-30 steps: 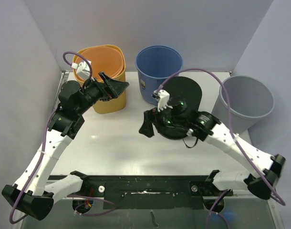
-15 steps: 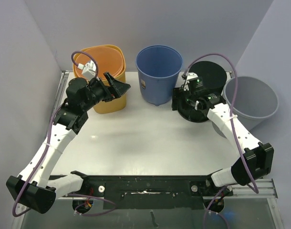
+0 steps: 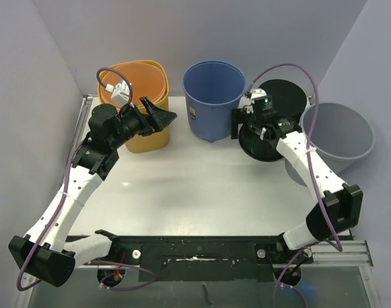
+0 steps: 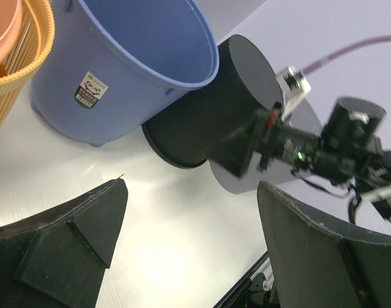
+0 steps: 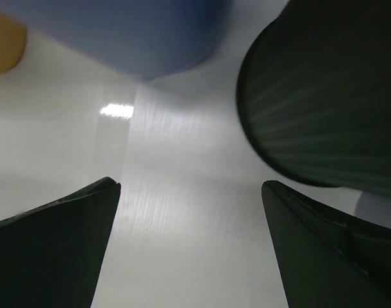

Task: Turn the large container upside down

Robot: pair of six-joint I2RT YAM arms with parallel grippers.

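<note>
On the table (image 3: 183, 192), the large container (image 3: 279, 102) is now stood rim-down, closed base uppermost, at the back right between the blue bucket (image 3: 211, 83) and the grey bucket (image 3: 340, 131). It was pushed there from mid-table within the last second. The right gripper (image 5: 190, 185) is still against it, fingers spread wide, nothing held. The left gripper (image 4: 192, 186) is likewise held spread and empty near the orange basket (image 3: 134, 83). The turn is judged done.

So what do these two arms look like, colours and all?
Both the left arm and right arm have white links and black joints, with a purple cable looped along each. Each ends in two black wedge-shaped fingers. Small green lights show near the right wrist.
</note>
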